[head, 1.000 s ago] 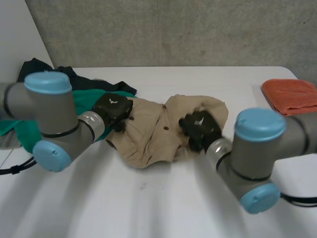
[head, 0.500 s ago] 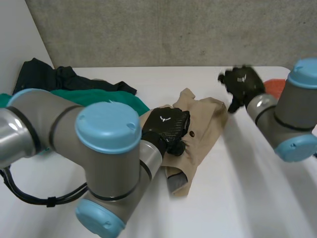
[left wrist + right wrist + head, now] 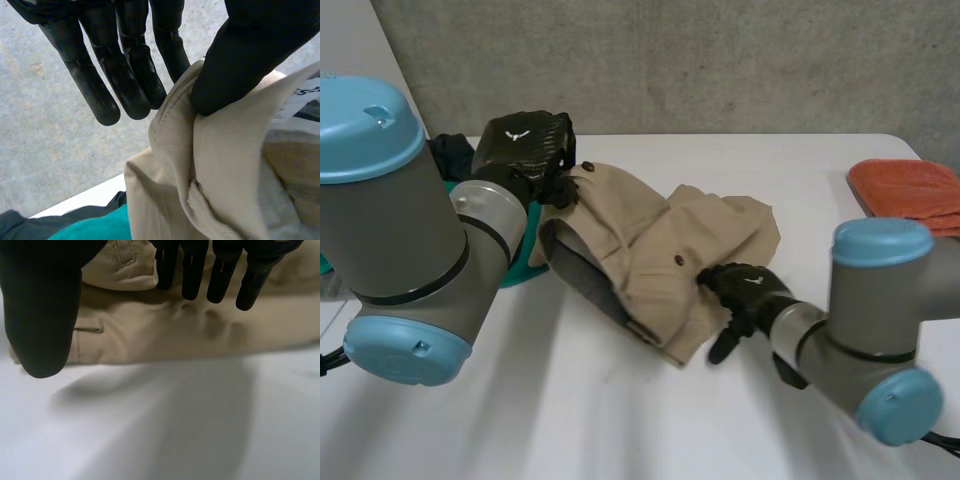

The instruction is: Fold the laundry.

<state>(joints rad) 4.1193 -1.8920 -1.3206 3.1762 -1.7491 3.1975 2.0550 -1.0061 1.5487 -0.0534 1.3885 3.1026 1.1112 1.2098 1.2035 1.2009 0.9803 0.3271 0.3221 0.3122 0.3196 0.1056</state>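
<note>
Tan pants [image 3: 645,240] lie bunched in the middle of the white desk [image 3: 620,420], where the left robot hand [image 3: 525,145] pinches the waistband edge between thumb and fingers, and the right robot hand [image 3: 750,290] holds straight, spread fingers over the near edge.

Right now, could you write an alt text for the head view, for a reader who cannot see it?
A beige garment lies crumpled on a white table; the left robot hand pinches its raised far edge, and the right robot hand is open at its near edge. An orange cloth lies far right.
</note>
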